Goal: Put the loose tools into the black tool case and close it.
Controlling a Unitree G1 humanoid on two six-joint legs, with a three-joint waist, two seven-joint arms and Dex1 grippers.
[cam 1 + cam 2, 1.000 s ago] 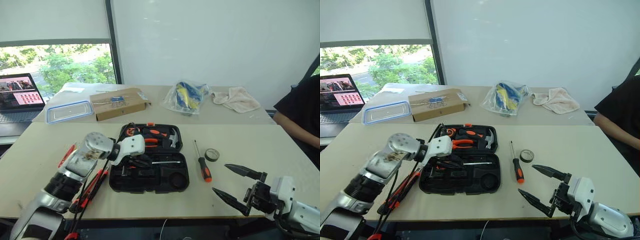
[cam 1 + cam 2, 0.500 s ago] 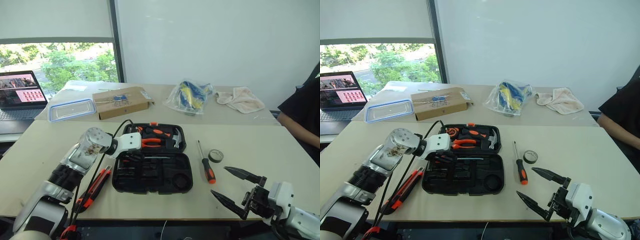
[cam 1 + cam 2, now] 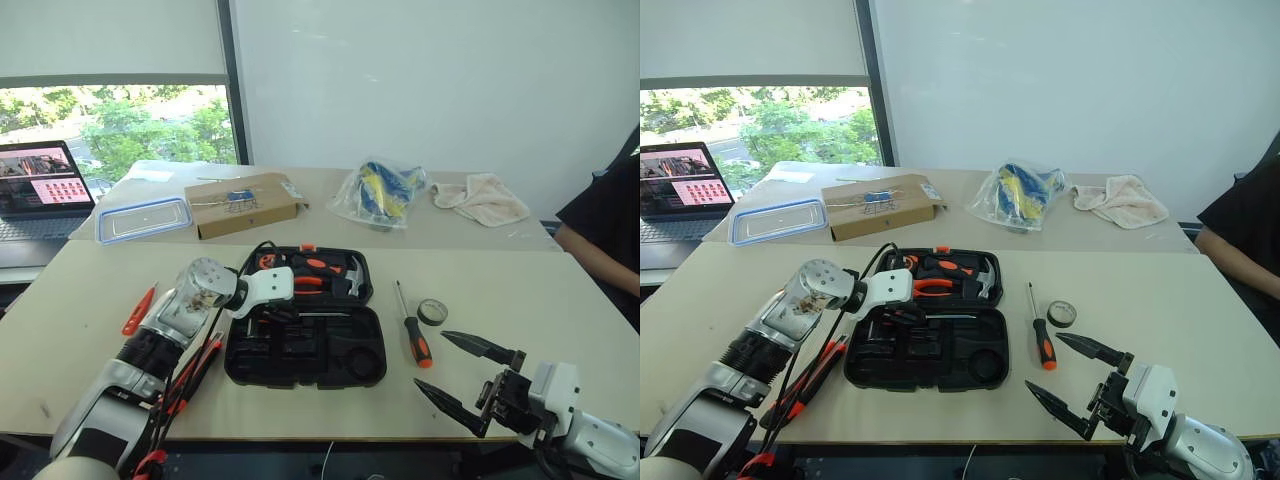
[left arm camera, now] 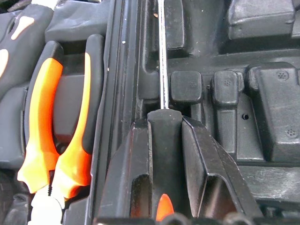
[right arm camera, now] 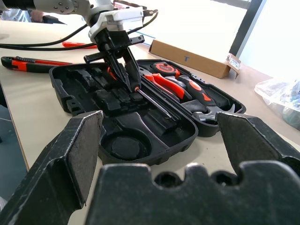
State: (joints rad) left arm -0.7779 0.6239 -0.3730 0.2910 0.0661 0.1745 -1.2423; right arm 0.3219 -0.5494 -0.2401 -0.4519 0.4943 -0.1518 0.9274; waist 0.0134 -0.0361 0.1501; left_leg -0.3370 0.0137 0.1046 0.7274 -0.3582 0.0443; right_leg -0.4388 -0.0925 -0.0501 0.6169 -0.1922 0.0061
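Black tool case [image 3: 305, 335] open flat at the middle of the near table [image 3: 520, 300], lid half toward twelve o'clock, tray half toward six. In the lid half: orange-handled pliers [image 3: 310, 283], hammer [image 3: 348, 277], round orange tape measure [image 3: 263, 262]. Left gripper [image 5: 125, 70] down in the tray half near the hinge, fingers [image 4: 201, 159] clamped on the handle of a black-and-orange screwdriver [image 4: 162, 70], shaft running out along the moulded slots parallel to the hinge, pliers just beside it across the hinge line. Tip end of the shaft not clearly seated or raised; cannot tell.

At three o'clock of the case, apart from it, a second black-and-orange screwdriver [image 3: 411, 329] flat on the table, handle toward six. Just beyond that, further toward three, a small dark tape roll [image 3: 431, 311]. At nine o'clock of the case, a long black-orange utility knife [image 3: 800, 385] partly under the left arm's cables. Further toward nine, well clear of the case, a small all-orange screwdriver [image 3: 137, 310].

Right gripper [image 3: 462, 378] at four o'clock of the case, near the table's front edge, fingers spread wide, holding nothing.

On the far table at twelve o'clock: brown cardboard box [image 3: 243, 204], clear blue-rimmed container [image 3: 143, 219], plastic bag with blue and yellow contents [image 3: 380, 193], crumpled cloth [image 3: 480, 197], open laptop [image 3: 38, 190] at ten. A person's dark sleeve [image 3: 605, 230] at three o'clock.
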